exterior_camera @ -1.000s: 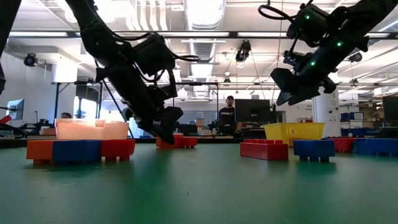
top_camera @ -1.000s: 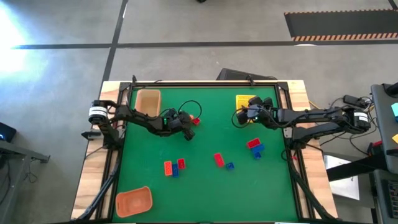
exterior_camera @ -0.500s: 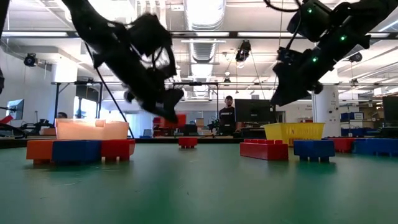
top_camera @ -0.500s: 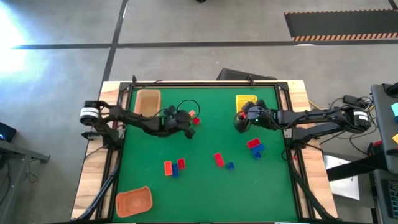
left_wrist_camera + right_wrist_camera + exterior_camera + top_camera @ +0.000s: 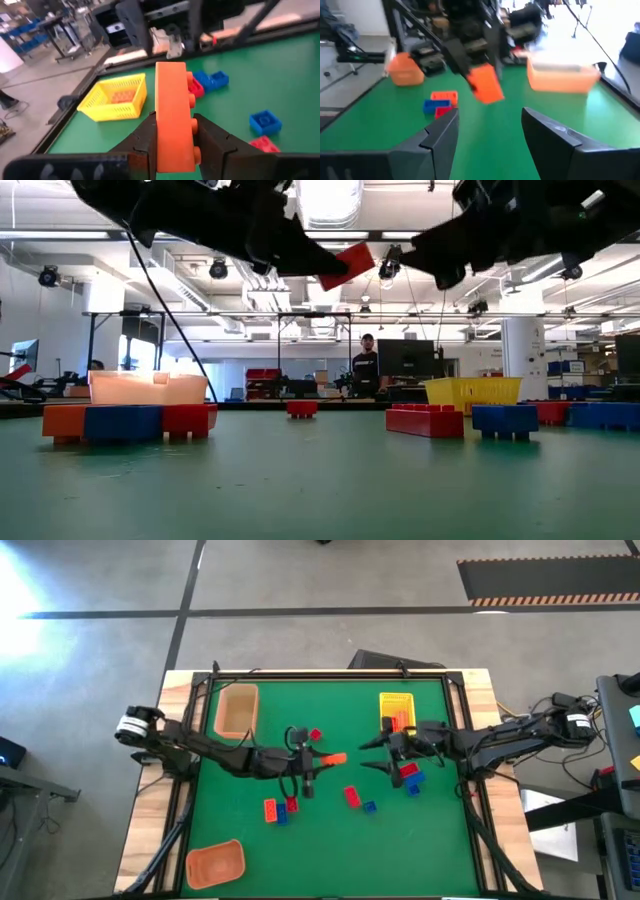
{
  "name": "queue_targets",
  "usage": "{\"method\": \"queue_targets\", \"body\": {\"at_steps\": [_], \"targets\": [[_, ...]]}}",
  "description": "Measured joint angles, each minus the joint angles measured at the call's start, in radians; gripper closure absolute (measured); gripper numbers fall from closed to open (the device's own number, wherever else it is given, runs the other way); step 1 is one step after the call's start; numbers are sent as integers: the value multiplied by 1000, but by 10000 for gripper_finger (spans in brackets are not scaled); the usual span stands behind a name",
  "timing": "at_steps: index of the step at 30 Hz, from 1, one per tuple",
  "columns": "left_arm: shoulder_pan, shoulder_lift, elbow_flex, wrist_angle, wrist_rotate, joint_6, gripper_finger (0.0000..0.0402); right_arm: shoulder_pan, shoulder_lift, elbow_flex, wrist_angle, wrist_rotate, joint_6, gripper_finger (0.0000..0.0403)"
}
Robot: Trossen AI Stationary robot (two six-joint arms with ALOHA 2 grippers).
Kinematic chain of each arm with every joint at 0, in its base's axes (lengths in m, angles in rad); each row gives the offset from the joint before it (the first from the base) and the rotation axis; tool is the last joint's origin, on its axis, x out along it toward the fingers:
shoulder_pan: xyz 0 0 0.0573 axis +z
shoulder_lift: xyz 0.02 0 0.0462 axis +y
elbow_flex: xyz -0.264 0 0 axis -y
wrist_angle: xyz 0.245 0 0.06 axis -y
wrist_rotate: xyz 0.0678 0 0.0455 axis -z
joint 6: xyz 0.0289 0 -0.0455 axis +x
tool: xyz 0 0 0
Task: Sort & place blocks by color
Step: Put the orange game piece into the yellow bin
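My left gripper (image 5: 318,760) is shut on an orange block (image 5: 334,758), held high over the middle of the table. My right gripper (image 5: 368,754) is open and faces it from the right, a short gap away; its fingers (image 5: 442,135) stand apart with the orange block (image 5: 486,84) ahead of them. On the green mat lie a red block (image 5: 315,735), a red, orange and blue cluster (image 5: 280,809), a red block (image 5: 352,796), a blue block (image 5: 369,807), and a red and blue pair (image 5: 410,777). Orange blocks lie in the yellow tray (image 5: 397,703). My left gripper pinches the orange block between its two fingers (image 5: 145,137), on the long side faces at the block's near end (image 5: 172,145). The fingers come level from the table's left and lie along the block. It juts out past the fingertips, lifted clear and slightly tilted (image 5: 345,265).
A tan tray (image 5: 237,710) sits at the far left of the mat, and an orange tray (image 5: 215,863) at the near left corner. The mat's wooden border (image 5: 150,820) rings the work area. A person (image 5: 370,365) stands far behind the table.
My left gripper has lifted the orange block from beside the red block at the far middle. It carried the block up, toward the near edge and the right, and turned level. My right gripper has moved from above the yellow tray toward the near edge and the left gripper.
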Motion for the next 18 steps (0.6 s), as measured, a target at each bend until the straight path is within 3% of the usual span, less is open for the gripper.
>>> {"method": "queue_targets", "body": {"at_steps": [8, 18], "targets": [[1, 51, 7, 170, 54, 15, 325, 55, 1, 17, 39, 78, -50, 197], [1, 137, 73, 253, 67, 19, 325, 55, 50, 32, 67, 75, -43, 197]]}}
